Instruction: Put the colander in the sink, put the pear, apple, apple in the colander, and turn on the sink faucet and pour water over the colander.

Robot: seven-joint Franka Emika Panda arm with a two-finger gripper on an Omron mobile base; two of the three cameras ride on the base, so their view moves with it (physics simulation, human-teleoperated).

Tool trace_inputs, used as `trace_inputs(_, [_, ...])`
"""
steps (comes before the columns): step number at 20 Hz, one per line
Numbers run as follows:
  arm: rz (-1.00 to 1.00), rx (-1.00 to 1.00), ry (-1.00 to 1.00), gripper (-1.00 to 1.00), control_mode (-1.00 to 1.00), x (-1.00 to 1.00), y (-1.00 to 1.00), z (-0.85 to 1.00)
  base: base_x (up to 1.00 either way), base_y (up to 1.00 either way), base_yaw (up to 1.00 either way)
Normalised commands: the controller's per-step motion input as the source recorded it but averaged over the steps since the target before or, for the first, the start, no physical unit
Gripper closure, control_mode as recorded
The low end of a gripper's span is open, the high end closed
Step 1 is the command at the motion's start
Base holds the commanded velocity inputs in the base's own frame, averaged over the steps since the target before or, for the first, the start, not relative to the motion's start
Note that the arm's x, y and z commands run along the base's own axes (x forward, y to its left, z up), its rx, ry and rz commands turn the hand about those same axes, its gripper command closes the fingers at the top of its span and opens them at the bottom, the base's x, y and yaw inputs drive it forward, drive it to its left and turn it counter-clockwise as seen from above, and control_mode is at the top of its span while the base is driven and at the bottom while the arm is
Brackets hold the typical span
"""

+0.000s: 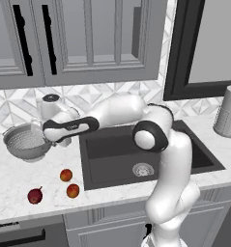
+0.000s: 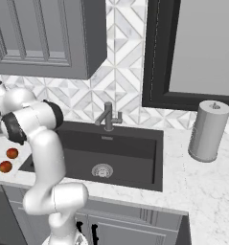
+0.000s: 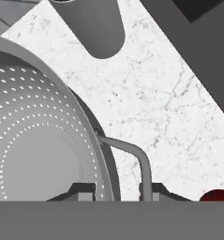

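Since the gripper (image 3: 117, 191) is clamped on the colander (image 1: 26, 141) only at its rim by the side handle, left of the sink (image 1: 112, 149) on the bench (image 1: 20, 178), lifting may tilt it loose.

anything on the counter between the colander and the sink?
Left base view: the gripper, shut on the colander rim, and the forearm fill that stretch. The apples lie nearer the front edge, left of the sink.

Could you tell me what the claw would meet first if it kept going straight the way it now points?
Hardly anything lies ahead: the claw is already shut on the colander at its rim, by the side handle. Pushed further, it would likely press that rim down toward the counter; depth is unclear.
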Motion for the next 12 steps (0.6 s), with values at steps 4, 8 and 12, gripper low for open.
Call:
trace_inputs(4, [-0.04,0.17,-0.1,1.0,-1.0,-0.6,-0.34,0.48,0.0,0.0,0.0])
trace_inputs(8, [-0.11,0.13,0.0,1.0,-1.0,-0.61,-0.43,0.37,0.0,0.0,0.0])
trace_inputs(12, [-0.23,0.11,0.06,1.0,-1.0,-0.7,-0.51,0.38,0.0,0.0,0.0])
